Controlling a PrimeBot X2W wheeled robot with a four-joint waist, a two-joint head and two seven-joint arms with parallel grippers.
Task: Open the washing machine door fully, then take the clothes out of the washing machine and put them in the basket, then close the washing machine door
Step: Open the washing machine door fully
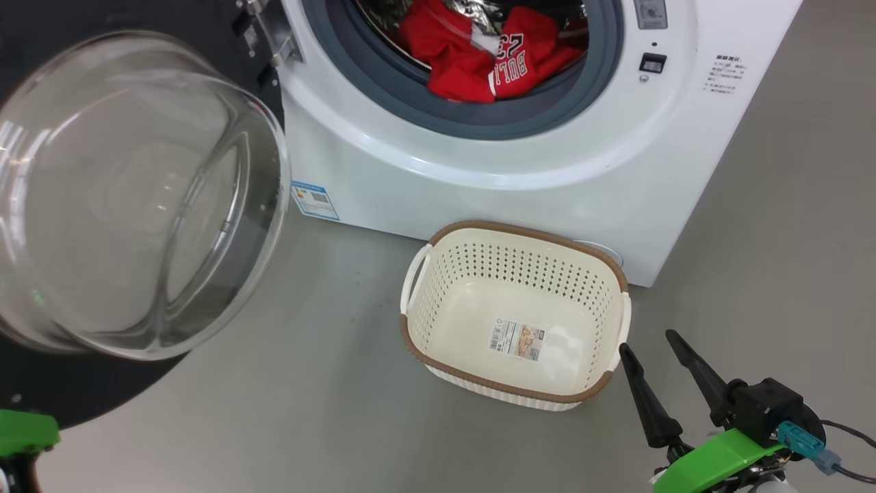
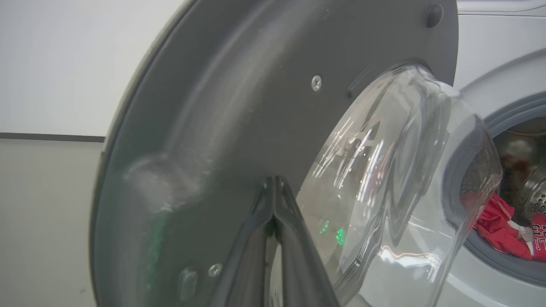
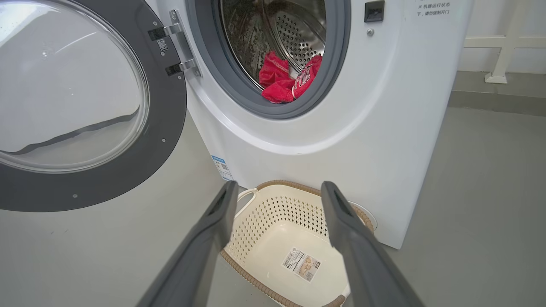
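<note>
Head view showed the clothes [image 1: 465, 68] heaped at the front lip inside the washing machine [image 1: 479, 192], judged light, limp and best pinched at a raised fold; right gripper [image 1: 647, 342] stood spread and empty, left gripper [image 2: 274, 183] pressed together on nothing.

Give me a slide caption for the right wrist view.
Open right gripper faces the empty basket; red clothes lie in the washing machine, its door wide open.

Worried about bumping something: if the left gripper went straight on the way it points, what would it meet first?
The washing machine door: the shut left gripper points at its dark grey inner face, just beside the glass window. Whether the tips touch it is unclear.
</note>
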